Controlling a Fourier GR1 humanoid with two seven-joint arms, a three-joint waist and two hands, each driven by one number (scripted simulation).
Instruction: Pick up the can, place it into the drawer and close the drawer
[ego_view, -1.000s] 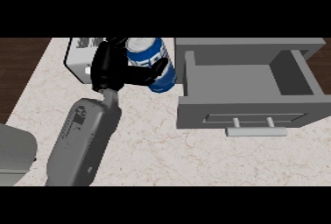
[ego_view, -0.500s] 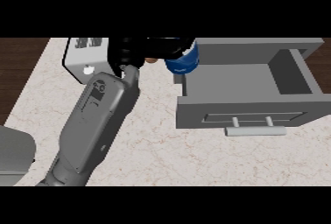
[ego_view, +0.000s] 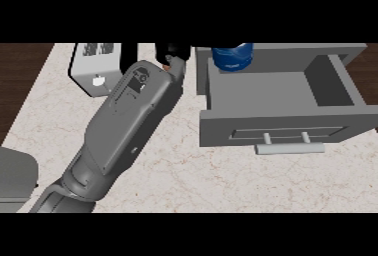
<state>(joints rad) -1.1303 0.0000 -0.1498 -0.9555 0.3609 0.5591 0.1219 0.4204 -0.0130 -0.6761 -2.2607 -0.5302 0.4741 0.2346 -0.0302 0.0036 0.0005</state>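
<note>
Now left hand (ego_view: 174, 53) beside can (ego_view: 232, 56), fingers hidden.

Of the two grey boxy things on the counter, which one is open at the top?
The drawer at the right, with the handle in front; the blue can sits at its back edge. The white-grey appliance at the left has only slots in its top.

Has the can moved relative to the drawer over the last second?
Yes. The can has moved right, from left of the drawer, outside its left wall, to the drawer's back left corner, beside the left hand.
</note>
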